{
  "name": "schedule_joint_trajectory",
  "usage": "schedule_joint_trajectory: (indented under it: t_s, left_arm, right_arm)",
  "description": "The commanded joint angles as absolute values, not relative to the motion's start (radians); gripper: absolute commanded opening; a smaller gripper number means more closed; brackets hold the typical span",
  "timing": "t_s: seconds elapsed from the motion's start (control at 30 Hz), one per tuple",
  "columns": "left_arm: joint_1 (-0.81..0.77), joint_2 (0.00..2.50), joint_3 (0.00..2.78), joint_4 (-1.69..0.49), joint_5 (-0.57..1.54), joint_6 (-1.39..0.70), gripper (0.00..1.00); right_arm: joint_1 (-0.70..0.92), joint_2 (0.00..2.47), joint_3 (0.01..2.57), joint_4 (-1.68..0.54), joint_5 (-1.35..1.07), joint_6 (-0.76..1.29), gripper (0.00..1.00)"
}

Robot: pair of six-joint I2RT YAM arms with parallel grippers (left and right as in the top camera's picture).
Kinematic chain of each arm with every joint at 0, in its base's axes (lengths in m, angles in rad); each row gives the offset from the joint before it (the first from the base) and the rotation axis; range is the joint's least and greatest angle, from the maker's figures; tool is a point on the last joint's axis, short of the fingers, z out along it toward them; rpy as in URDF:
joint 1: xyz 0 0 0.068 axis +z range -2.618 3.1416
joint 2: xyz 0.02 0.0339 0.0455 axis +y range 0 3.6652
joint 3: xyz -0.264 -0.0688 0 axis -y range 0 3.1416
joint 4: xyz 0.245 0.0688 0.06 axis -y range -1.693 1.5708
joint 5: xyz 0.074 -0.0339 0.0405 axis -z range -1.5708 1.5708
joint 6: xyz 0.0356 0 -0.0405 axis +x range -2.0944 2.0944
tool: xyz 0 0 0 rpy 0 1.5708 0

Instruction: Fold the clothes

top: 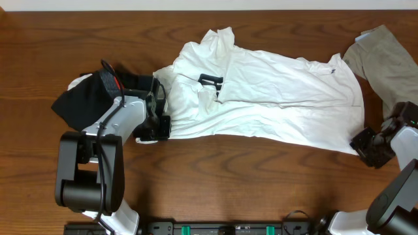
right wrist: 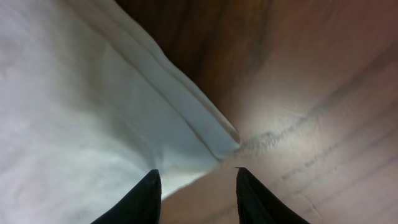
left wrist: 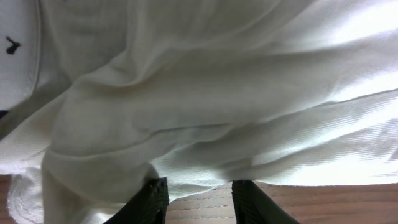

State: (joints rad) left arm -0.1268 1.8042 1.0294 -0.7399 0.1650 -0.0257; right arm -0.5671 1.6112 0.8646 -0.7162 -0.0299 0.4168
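Note:
The white T-shirt (top: 274,98) lies spread and rumpled across the middle of the table, with a dark mark (top: 210,80) near its collar. My left gripper (top: 163,112) is at its left edge. In the left wrist view the jaws (left wrist: 200,188) stand open, the shirt's hem (left wrist: 205,124) draped just above the fingertips and bare wood between them. My right gripper (top: 366,145) is at the shirt's lower right corner. In the right wrist view it (right wrist: 196,175) stands open, with the hem corner (right wrist: 217,140) just ahead of its right finger. Nothing is gripped.
A black garment (top: 85,101) with a red-edged band lies bunched at the left, beside the left arm. A khaki-grey garment (top: 385,62) lies at the far right, close behind the right arm. Brown wooden table (top: 248,176) runs along the front.

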Motion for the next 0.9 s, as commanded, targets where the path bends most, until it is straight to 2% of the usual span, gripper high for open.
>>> schedule_joint_trajectory:
  t_s: [0.0, 0.23, 0.37, 0.4, 0.8, 0.87]
  left_arm:
    - [-0.121, 1.809, 1.039, -0.737, 0.145, -0.027, 0.37]
    - [-0.121, 1.809, 1.039, -0.740, 0.145, -0.027, 0.37]
    - [-0.121, 1.809, 1.039, -0.744, 0.144, -0.027, 0.37]
    - [-0.121, 1.809, 1.039, -0.747, 0.144, -0.027, 0.37]
    - [-0.072, 1.808, 1.040, -0.769, 0.145, -0.031, 0.37]
    - [-0.068, 1.808, 1.040, -0.770, 0.145, -0.039, 0.37]
  right_arm:
    - [-0.569, 1.610, 0.835, -0.696, -0.034, 0.460, 0.38]
    - [-0.569, 1.610, 0.809, -0.680, -0.012, 0.471, 0.27]
    - [-0.572, 1.610, 0.811, -0.671, 0.054, 0.471, 0.02]
    - [-0.573, 1.610, 0.813, -0.669, 0.069, 0.471, 0.01]
    - [-0.586, 1.610, 0.858, -0.664, 0.072, 0.439, 0.02]
    - [-0.586, 1.610, 0.858, -0.665, 0.012, 0.424, 0.29]
